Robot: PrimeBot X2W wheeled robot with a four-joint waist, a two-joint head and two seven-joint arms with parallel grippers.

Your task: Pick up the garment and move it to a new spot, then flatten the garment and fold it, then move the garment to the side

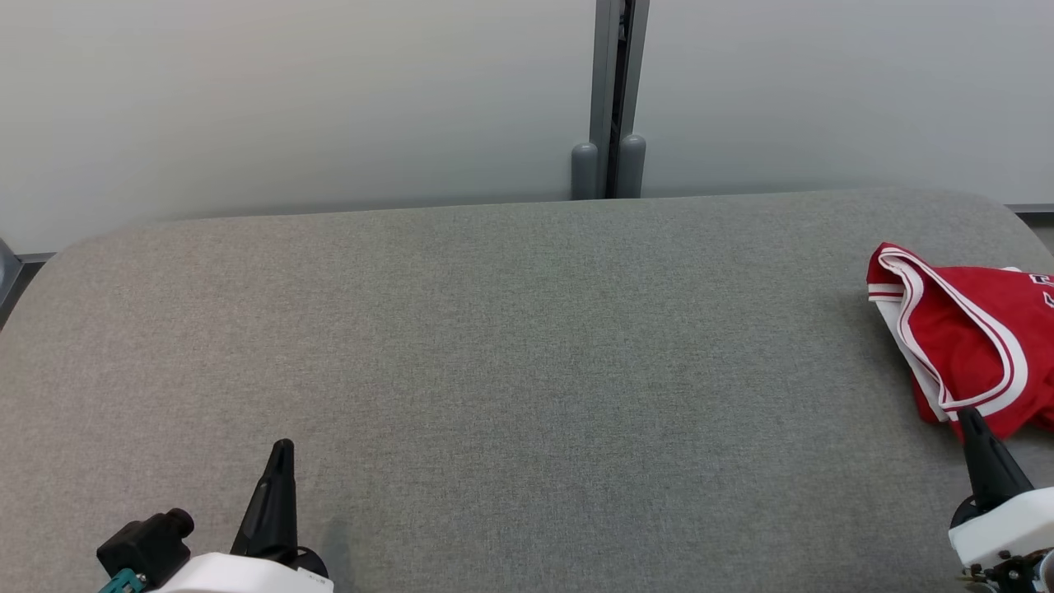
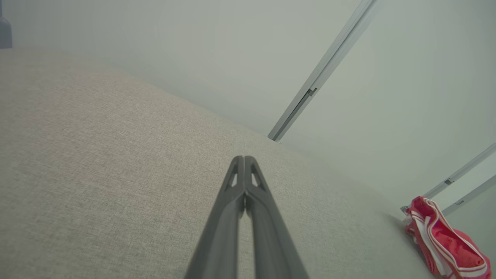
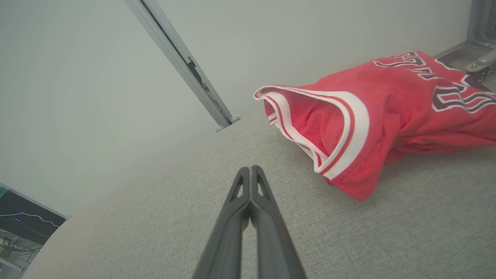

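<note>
The only writing is on the red knit jersey with white-and-red striped trim (image 3: 391, 97). In the right wrist view, dark block characters outlined in white (image 3: 410, 64) run across its front. They lie creased, foreshortened and partly hidden in the folds, so no letter or number can be read with certainty.

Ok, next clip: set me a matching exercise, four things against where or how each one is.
Things:
1. red jersey
2. left pincer
3. right pincer
4. metal post

Places or states:
A. shut, at the lower left of the head view, over bare grey padded surface
B. upright behind the surface's far edge
C. crumpled at the surface's right end
D. shut and empty, at the lower right, tip close by the jersey

Pairs: 1-C, 2-A, 3-D, 4-B
</note>
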